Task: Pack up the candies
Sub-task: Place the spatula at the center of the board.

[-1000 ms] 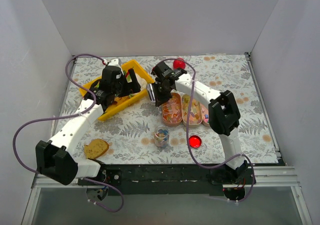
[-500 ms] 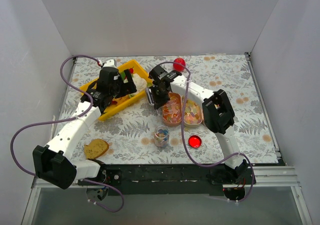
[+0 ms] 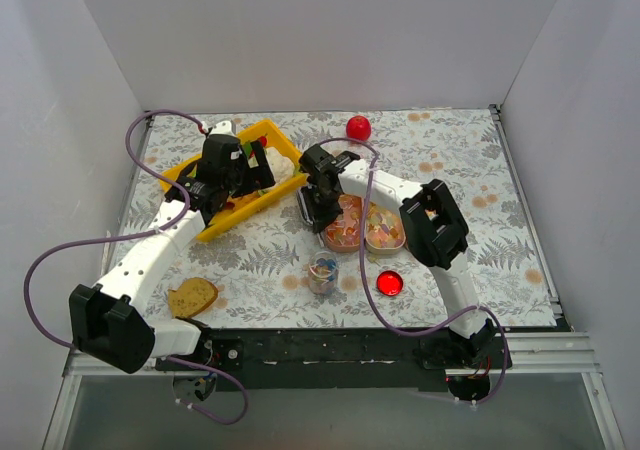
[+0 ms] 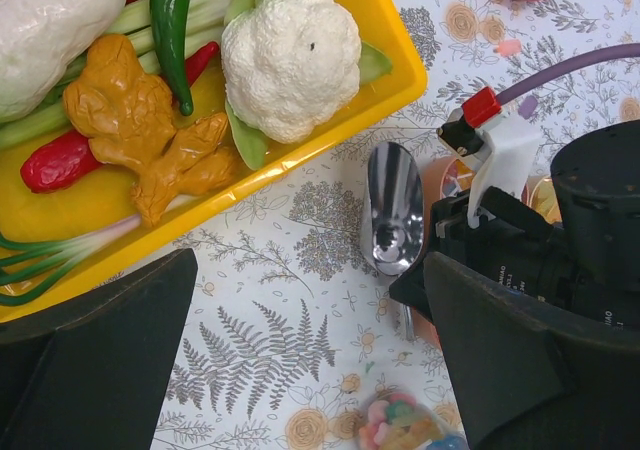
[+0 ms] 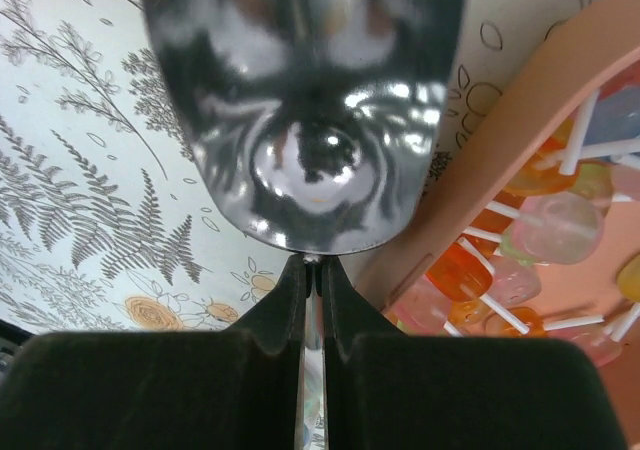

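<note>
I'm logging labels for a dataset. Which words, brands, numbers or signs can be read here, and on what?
No text is legible in any view.
Tiny white print on the black wrist housing behind the right gripper: too small to read.
The spoon it holds: no marking visible.

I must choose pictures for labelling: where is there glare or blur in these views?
Right wrist: the spoon is very near, soft, and full of mirror reflections; the candies look sharper. Left wrist: mostly sharp, with bright glare on the spoon bowl. Top: even light, soft shadows.
</note>
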Controlling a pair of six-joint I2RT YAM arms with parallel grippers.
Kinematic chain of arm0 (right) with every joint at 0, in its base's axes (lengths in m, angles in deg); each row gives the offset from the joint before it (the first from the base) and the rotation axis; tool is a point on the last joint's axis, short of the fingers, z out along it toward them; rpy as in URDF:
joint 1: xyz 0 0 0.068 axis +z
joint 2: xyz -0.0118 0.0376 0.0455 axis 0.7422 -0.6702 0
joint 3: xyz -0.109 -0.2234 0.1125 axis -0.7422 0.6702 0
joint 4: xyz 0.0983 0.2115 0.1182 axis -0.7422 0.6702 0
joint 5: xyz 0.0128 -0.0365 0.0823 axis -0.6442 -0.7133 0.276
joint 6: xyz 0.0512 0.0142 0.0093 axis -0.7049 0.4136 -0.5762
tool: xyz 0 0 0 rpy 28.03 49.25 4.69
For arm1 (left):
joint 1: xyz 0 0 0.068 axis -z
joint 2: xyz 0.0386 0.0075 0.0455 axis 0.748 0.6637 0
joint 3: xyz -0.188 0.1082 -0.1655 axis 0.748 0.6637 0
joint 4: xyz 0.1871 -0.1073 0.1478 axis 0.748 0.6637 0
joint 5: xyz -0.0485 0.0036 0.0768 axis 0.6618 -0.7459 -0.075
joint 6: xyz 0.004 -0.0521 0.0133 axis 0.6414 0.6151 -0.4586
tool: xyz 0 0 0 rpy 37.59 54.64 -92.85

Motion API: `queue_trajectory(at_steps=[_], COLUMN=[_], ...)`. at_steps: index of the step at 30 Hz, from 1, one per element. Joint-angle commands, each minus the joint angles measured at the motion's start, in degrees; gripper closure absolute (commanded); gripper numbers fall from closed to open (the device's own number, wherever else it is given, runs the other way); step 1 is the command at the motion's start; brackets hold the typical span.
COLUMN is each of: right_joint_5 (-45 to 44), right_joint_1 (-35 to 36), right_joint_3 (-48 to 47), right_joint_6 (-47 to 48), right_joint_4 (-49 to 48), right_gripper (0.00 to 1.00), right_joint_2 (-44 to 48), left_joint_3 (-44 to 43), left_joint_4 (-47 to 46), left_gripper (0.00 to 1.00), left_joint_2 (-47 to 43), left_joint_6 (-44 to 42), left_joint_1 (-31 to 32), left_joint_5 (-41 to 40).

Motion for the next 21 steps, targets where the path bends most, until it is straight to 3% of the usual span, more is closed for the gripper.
queue_trajectory(at_steps=[1,7,11,21], right_joint_5=[-1.6,-3.1,-4.5,-4.4], right_joint_1=[1.0,1.1,1.0,0.9], right_joint_3=[2.6,-0.1,-1.8,-2.8], right_joint_6=[0.6,0.6,0.0,-2.4], right_joint_4=[0.3,1.6,1.9,0.6], right_gripper=[0.99,0.97,0.69,0.27], right_joint_2=[2.9,2.6,4.2,10.7], left_joint_3=[0.9,0.8,0.5,0.0], left_joint_4=[-0.2,-0.2,-0.1,-0.3], left_gripper=[0.02,0.02,0.02,0.02], left_joint_2=[-0.8,-0.4,-0.6,-0.7], left_joint_6=[-0.1,-0.2,-0.2,0.1], left_joint_1=[-0.3,-0.3,-0.3,-0.3], left_joint_5=[-0.3,-0.1,-0.1,0.8])
